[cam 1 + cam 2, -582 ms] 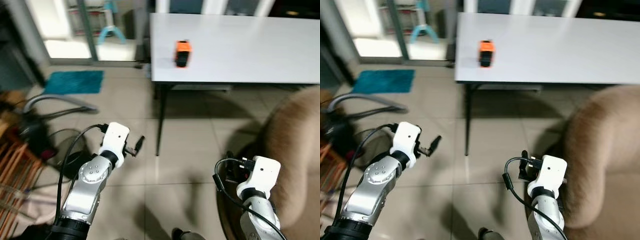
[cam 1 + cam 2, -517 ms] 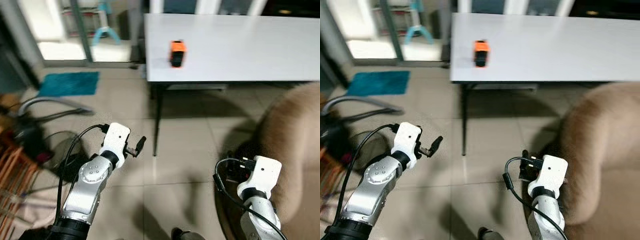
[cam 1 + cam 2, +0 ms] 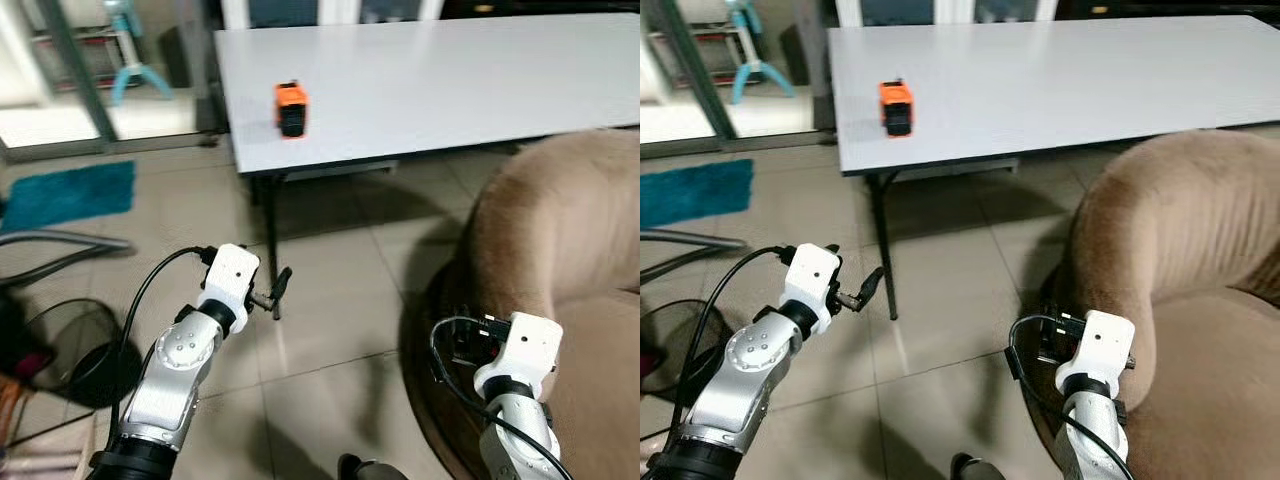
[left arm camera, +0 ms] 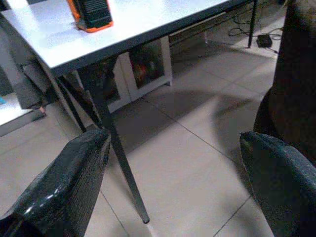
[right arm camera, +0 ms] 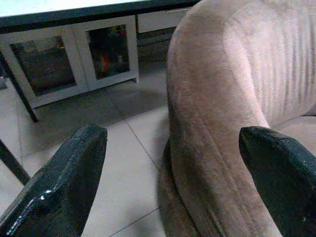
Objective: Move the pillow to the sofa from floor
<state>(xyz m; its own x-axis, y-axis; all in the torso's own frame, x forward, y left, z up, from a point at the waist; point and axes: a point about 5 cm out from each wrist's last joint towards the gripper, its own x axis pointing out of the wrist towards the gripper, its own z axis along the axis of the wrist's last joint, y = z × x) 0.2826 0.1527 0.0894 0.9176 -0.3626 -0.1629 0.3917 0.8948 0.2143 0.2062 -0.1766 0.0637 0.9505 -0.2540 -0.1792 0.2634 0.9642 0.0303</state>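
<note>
The brown plush sofa [image 3: 545,215] curves along the right side, its rounded arm standing on the tiled floor. My right gripper [image 5: 170,133] is open and empty, held low right next to the sofa's arm [image 5: 222,89]. My left gripper [image 3: 279,287] is raised at mid left, open with nothing between its fingers [image 4: 74,173]. It points toward the black table leg [image 4: 111,143] and the floor beyond it.
A long white table [image 3: 450,80] spans the back, with an orange and black device [image 3: 290,108] near its left end. A teal mat [image 3: 65,195] and dark cables [image 3: 60,330] lie on the floor at left. A glass-door cabinet [image 5: 74,59] sits behind the table.
The camera has swung to the right, so the table and mat slid left and far more of the sofa shows. Both arms keep the same pose, grippers still open.
</note>
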